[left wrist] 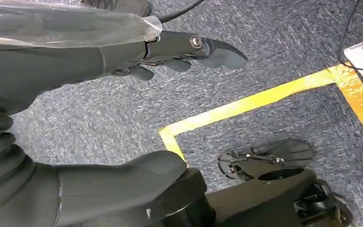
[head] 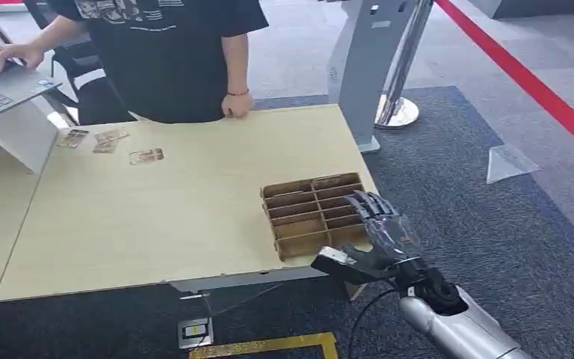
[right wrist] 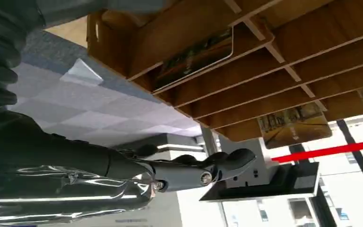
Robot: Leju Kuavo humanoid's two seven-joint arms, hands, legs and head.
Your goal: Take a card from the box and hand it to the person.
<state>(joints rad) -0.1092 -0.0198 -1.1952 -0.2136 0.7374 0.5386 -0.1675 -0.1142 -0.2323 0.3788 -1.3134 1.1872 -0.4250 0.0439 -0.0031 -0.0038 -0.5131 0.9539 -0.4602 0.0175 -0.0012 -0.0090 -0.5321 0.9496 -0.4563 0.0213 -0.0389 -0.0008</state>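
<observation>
Right hand (head: 377,224) hovers at the box (head: 299,224), over its right-hand compartments near the tabletop (head: 157,217) edge. Fingers (head: 365,203) are extended forward and apart over the dividers; nothing is held. In the right wrist view the hand (right wrist: 123,175) lies just beside the wooden dividers, fingertips clear of them; whether any finger touches the box cannot be told.

Box: a brown slotted tray with two columns of narrow compartments, standing at the near right corner of the tabletop. The right wrist view shows a card (right wrist: 194,59) leaning in one compartment and a second card (right wrist: 293,125) in a slot further along. Which compartment each occupies cannot be told from the head view.

Left hand (left wrist: 123,52) hangs above grey carpet (left wrist: 99,113) marked with yellow tape (left wrist: 246,104). Fingers are spread from the thumb and empty.

Person (head: 164,60) in a dark shirt stands at the far side of the tabletop, one hand resting on its far edge, the other on a laptop (head: 0,90) at far left. Loose cards (head: 146,155) lie flat on the tabletop near the person, well apart from the box.

A red barrier belt (head: 523,75) runs above the floor at right, beside a metal stand (head: 396,112)
</observation>
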